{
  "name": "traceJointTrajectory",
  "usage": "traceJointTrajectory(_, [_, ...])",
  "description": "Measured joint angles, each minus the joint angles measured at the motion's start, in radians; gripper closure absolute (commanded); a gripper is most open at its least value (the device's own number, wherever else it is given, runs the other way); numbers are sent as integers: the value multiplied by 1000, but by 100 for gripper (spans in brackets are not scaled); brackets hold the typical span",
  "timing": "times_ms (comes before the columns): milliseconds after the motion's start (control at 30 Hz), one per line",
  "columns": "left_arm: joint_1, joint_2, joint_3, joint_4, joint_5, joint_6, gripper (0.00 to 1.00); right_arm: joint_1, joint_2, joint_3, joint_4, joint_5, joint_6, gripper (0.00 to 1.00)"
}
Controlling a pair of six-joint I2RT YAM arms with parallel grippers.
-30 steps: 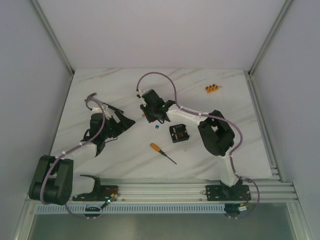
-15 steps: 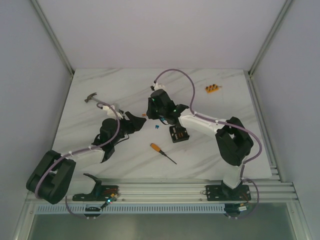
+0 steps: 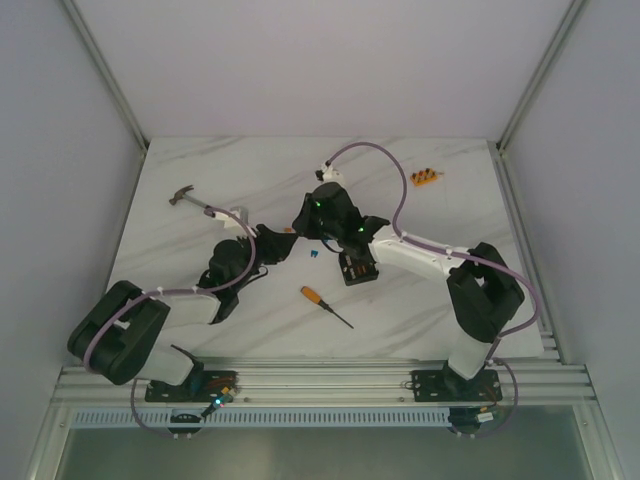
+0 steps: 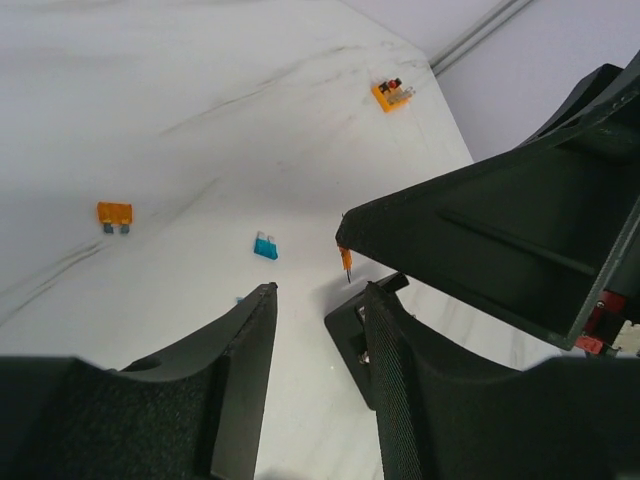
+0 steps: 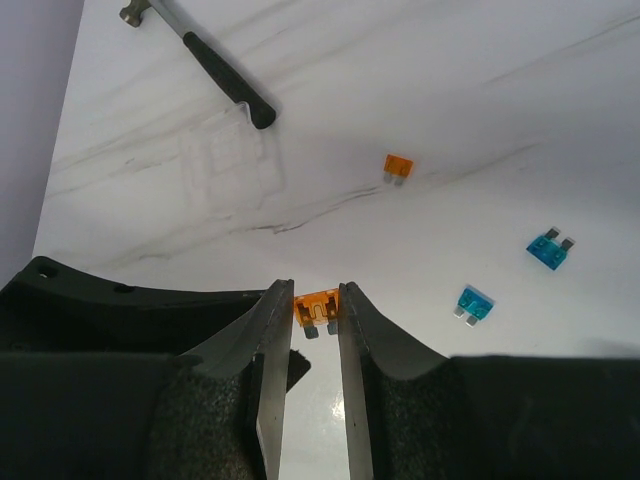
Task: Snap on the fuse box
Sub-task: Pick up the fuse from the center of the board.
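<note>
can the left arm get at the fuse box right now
Probably yes. The left gripper is open and the fuse box lies just ahead of it with nothing between. The right gripper, shut on an orange fuse, hangs close by and may crowd the approach.

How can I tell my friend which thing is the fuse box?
Look near the middle of the white marble table, beside the right arm and its white forearm. The fuse box sits there, just beyond the orange-handled screwdriver. It is the only black square box, far bigger than the tiny loose blue fuse to its left.
</note>
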Motion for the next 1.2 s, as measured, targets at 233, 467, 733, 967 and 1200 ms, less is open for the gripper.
traceJointTrajectory(233, [-14, 41, 13, 26, 0, 25, 54, 0, -3, -14, 13, -15, 20, 76])
traceJointTrajectory(467, [-19, 50, 30, 35, 0, 38, 69, 2, -19, -33, 34, -31, 35, 76])
traceJointTrajectory(733, [-32, 50, 32, 33, 0, 68, 93, 6, -24, -58, 52, -38, 49, 75])
traceJointTrajectory(967, [-39, 40, 32, 18, 2, 90, 100, 6, -40, -84, 72, -41, 53, 67])
traceJointTrajectory(1200, [-41, 13, 32, -2, 20, 123, 100, 7, -117, -145, 90, -59, 28, 54])
